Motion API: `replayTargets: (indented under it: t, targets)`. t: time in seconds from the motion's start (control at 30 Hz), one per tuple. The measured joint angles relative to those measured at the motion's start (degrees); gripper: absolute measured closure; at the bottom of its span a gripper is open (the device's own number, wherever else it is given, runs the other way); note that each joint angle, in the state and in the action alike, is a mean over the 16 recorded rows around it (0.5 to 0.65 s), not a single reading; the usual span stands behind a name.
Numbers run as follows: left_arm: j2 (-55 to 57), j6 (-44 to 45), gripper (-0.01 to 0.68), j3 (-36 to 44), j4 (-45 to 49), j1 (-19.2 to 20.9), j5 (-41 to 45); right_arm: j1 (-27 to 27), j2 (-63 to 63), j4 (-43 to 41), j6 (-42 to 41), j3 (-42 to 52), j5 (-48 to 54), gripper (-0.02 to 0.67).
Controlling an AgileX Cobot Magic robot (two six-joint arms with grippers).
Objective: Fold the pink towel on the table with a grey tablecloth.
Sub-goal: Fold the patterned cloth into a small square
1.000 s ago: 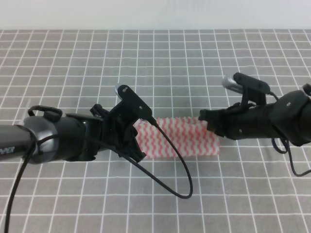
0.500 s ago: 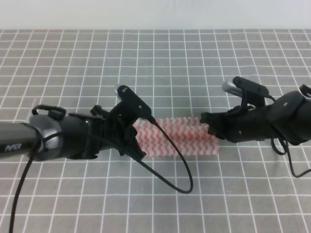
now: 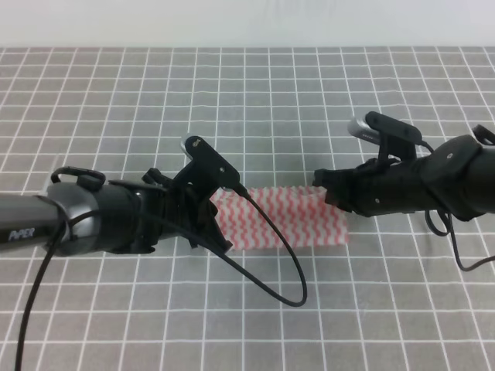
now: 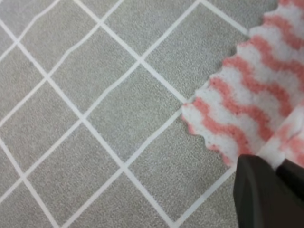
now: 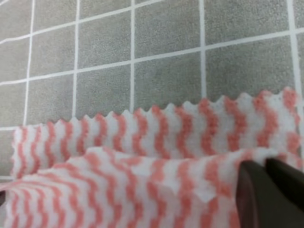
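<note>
Far left in the high view, the counter (image 3: pixel 93 93) lies bare under its grey cloth with white grid lines, with open squares running to the left edge and back to the pale wall. The left arm reaches in low from the left, a black cable (image 3: pixel 267 263) looping out from it onto the cloth in front. The left gripper (image 3: pixel 219 224) sits at the left end of the pink towel (image 3: pixel 290 220). In the left wrist view its dark jaws (image 4: pixel 266 194) are pressed together on the towel's zigzag edge (image 4: pixel 228 123) near a corner, with a layer of cloth raised between them; bare grid fills the rest of that view.

The towel lies mid-counter as a long flat strip, its wavy pink-and-white stripes running front to back, its long edges roughly following the grid lines. Free squares lie in front of it and behind it.

At the towel's right end, the right gripper (image 3: pixel 329 193) comes in from the right. The right wrist view shows its jaws (image 5: pixel 273 190) pinching an upper layer of towel, lifted over the lower layer, whose pinked far edge (image 5: pixel 156 111) lies flat on the cloth. More open grid stretches to the right edge.
</note>
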Motion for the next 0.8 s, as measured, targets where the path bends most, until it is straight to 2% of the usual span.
replayTargets:
  t: [0.6, 0.8]
  targets:
    - [-0.05, 1.19, 0.675, 0.0, -0.09, 0.01, 0.53, 0.0, 0.92, 0.11, -0.37, -0.45, -0.01, 0.664]
    - [0.0, 2.45, 0.646, 0.0, 0.0, 0.0, 1.78, 0.01, 0.97, 0.1, -0.36, -0.46, -0.06, 0.663]
